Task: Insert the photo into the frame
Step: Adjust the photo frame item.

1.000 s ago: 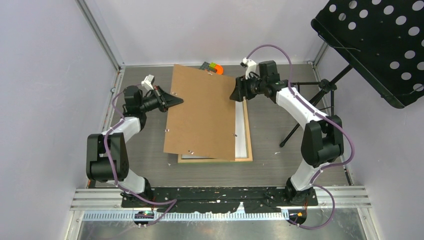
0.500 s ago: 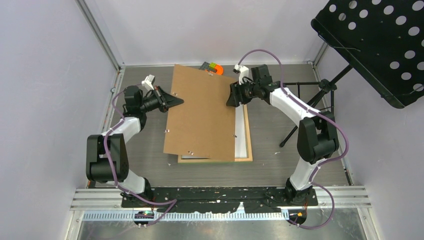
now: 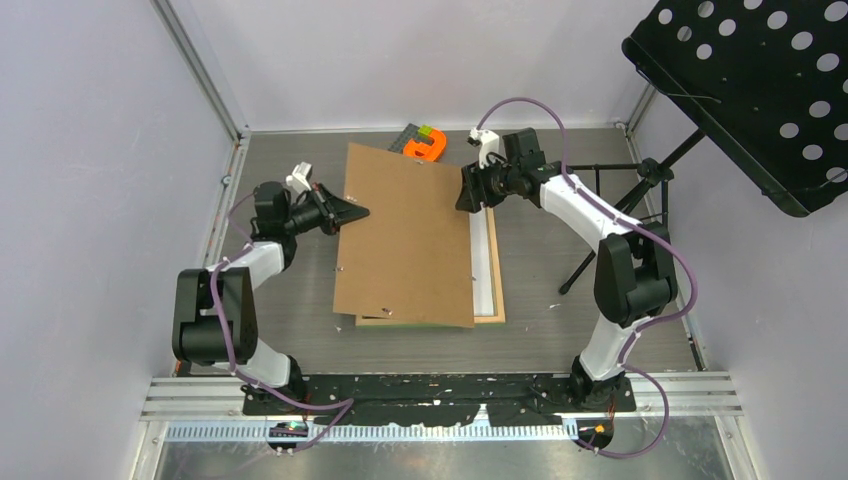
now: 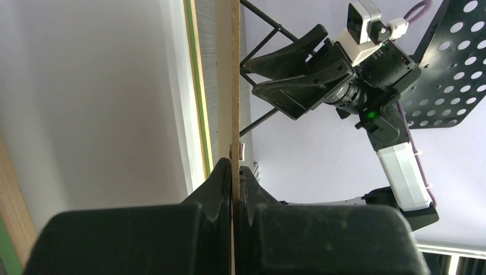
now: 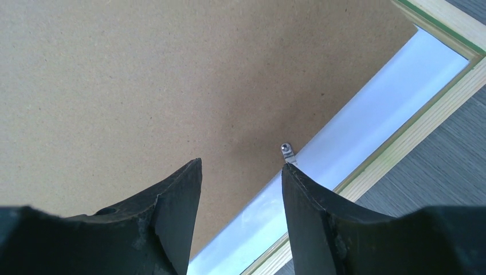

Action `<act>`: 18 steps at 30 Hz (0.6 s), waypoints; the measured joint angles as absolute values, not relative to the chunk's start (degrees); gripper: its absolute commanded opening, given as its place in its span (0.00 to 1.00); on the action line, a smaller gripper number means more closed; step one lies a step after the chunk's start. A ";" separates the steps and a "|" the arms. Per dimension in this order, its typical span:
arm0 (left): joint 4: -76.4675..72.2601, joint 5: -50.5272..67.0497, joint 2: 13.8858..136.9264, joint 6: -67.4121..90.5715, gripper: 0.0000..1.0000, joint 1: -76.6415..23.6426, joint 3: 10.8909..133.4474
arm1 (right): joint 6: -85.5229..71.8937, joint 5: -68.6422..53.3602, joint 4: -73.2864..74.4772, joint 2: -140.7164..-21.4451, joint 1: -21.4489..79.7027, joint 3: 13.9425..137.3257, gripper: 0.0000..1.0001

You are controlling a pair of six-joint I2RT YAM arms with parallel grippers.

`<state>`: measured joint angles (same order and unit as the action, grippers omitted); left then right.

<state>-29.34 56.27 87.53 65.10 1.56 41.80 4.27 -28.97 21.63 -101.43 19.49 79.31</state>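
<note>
Your left gripper (image 3: 352, 212) is clenched on the left edge of the brown backing board (image 3: 405, 235), which covers most of the frame (image 3: 498, 285); the frame lies flat on the table (image 3: 290, 300), pale wood up; the white strip inside its right rail looks like the photo (image 3: 483, 260), back up, apparently already seated; your right gripper (image 3: 468, 195) hovers empty, jaws apart, over the board's right edge; squaring and fastening the board appears to remain.

The right pincer's (image 5: 240, 166) jaws stood apart above the brown backing board (image 5: 143, 74), gripping nothing. A small metal tab (image 5: 287, 152) sat at the board's edge, beside a strip of the photo (image 5: 367, 120) (plain white side up) inside the frame's (image 5: 398, 143) pale rail on the grey counter (image 5: 441, 189).
</note>
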 measured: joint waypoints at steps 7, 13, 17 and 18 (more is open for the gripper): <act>-30.50 54.94 89.45 66.28 0.00 -0.10 41.54 | 4.99 -28.08 22.44 -103.46 19.05 81.45 0.60; -30.65 54.39 92.01 67.35 0.00 -1.32 41.54 | 6.07 -27.51 22.68 -105.67 18.63 82.08 0.60; -30.96 54.33 92.09 67.46 0.00 -1.41 41.54 | 6.33 -27.31 23.05 -107.39 18.52 82.08 0.60; -31.09 54.33 92.09 67.51 0.00 -1.41 41.54 | 6.39 -27.29 23.20 -107.68 18.50 82.08 0.60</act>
<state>-31.09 54.33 92.09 67.51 -1.41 41.54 6.39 -27.29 23.20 -107.68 18.50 82.08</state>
